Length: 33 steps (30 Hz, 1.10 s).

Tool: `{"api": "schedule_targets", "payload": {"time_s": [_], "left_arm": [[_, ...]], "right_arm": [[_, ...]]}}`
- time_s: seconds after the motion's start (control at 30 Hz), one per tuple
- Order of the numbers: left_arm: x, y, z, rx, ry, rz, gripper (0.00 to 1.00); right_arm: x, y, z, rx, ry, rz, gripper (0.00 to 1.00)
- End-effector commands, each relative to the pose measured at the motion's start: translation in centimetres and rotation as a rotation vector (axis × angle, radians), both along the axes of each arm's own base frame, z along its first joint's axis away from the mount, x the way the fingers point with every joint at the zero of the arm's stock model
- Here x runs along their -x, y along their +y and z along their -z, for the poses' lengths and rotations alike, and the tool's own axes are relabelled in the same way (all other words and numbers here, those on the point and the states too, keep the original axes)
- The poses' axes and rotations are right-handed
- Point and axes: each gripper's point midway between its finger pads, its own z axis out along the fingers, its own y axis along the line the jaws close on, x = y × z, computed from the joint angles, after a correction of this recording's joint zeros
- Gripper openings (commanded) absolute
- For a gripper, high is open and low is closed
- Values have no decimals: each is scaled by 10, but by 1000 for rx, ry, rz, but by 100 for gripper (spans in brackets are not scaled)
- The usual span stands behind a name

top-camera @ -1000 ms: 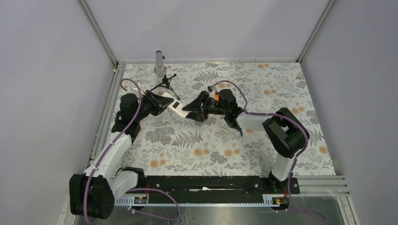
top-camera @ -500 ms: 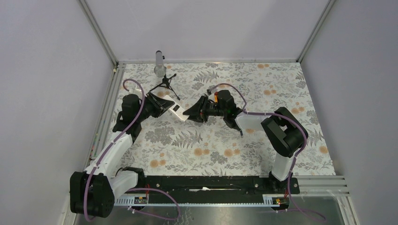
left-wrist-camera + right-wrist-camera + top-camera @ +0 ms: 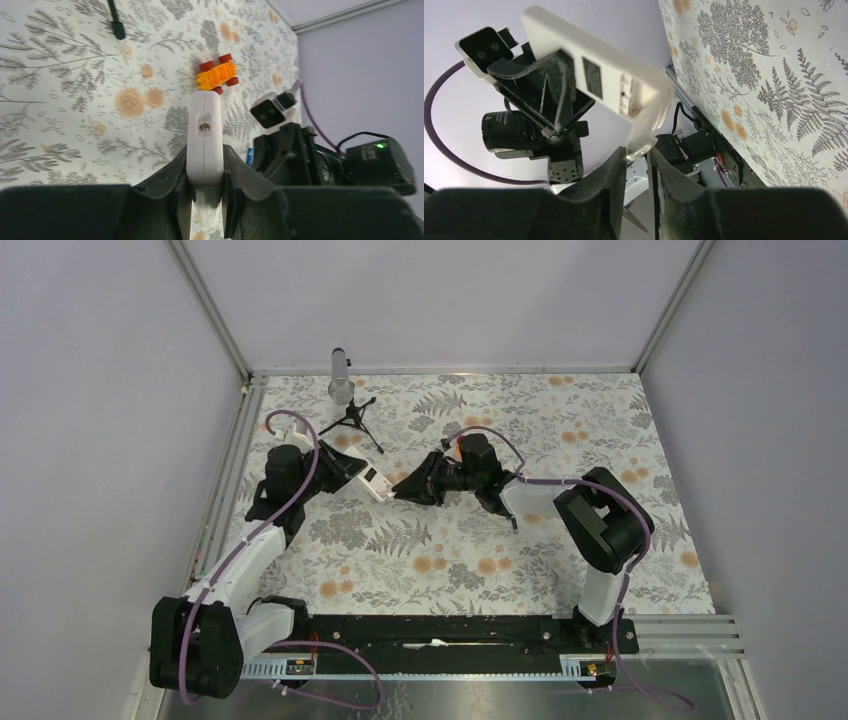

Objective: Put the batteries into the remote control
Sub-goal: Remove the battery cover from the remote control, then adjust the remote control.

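Left gripper (image 3: 205, 161) is clamped on the white rectangular plastic remote control (image 3: 204, 131) by its broad faces. It holds the remote up off the grey floral-print table (image 3: 560, 430), free end toward the right arm. In the right wrist view the remote's plain back faces the camera, with a dark label and a recessed slot near the end. Right gripper (image 3: 638, 153) sits at that end, fingers narrowly apart with a white edge between them; cannot tell if it grips. Small orange plastic toy car (image 3: 216, 76) lies on the table beyond the remote. Black mini tripod (image 3: 352, 418) stands far left.
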Motion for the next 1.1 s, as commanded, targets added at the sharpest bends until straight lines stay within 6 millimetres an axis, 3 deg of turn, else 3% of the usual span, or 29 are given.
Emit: {"api": "schedule_targets", "payload": {"time_s": [0.0,0.2,0.27,0.37,0.53,0.63,0.7,0.83,0.97,1.07], "left_arm": [[-18,5,-1,-110,-81,-25,0],[-20,3,36,-161,-12,-33,0],[-21,8,42,-176,7,-61,0],[-22,17,49,-229,31,-107,0],[-21,28,58,-285,66,-154,0],[-18,25,50,-279,60,-130,0],[-14,17,34,-264,21,-77,0],[7,-8,9,-209,-56,97,0],[33,-33,-12,-129,-203,272,0],[45,-36,-28,-82,-300,292,0]], "right_arm": [[-8,2,2,-32,-27,4,26],[-28,-1,14,-125,-188,34,3],[-32,-3,25,-106,-189,45,0],[-31,-11,39,-42,-195,47,0],[-26,-27,71,157,-240,8,12],[-18,-42,81,279,-305,-33,18],[-17,-54,79,374,-389,-67,24],[-15,-102,80,669,-503,-91,40],[-20,-180,85,1054,-523,-13,63],[-21,-235,85,1260,-469,44,70]]}}
